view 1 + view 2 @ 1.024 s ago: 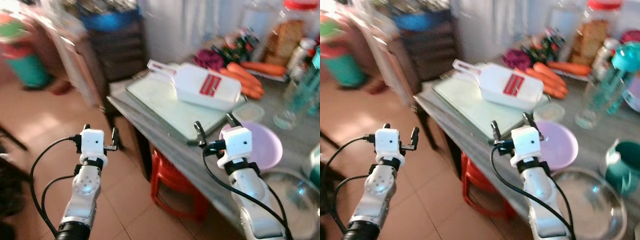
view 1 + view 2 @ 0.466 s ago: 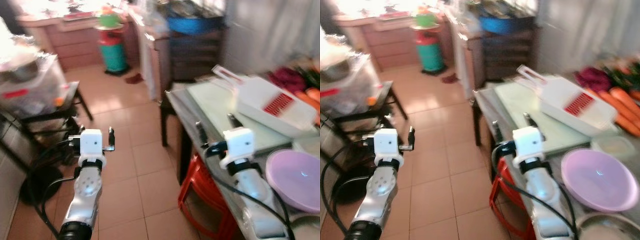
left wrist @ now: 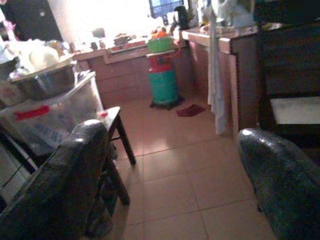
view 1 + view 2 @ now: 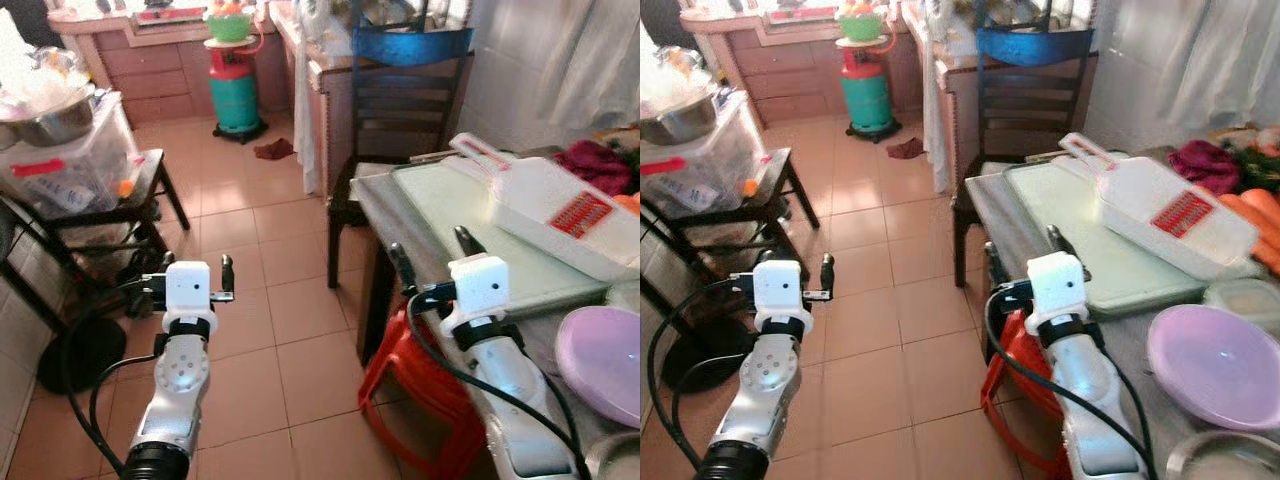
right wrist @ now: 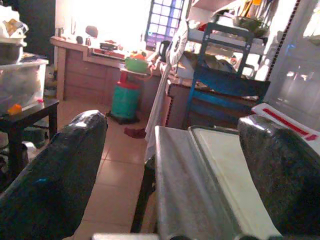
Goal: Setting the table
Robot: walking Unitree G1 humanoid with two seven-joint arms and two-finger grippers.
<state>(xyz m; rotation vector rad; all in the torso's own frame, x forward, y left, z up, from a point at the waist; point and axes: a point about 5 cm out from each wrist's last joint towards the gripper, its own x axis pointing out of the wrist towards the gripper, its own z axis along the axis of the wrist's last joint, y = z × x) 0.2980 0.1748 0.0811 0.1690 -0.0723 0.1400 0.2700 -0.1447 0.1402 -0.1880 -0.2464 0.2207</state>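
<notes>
Grippers both spread wide, empty: left gripper (image 4: 193,275) over floor, right gripper (image 4: 432,257) at surface (image 4: 1012,226) edge. Purple plate (image 4: 1217,362) sits right of my right arm; I'd square up first, then reach.

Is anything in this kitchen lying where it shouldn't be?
Yes: a dark red cloth lies crumpled on the tiled floor near the green gas cylinder, as if dropped. A red plastic stool is tucked under the table.

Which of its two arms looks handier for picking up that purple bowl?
Probably the right. The right gripper is open over the table's edge, on the purple bowl's side; the left gripper, also open, hangs over the floor.
</notes>
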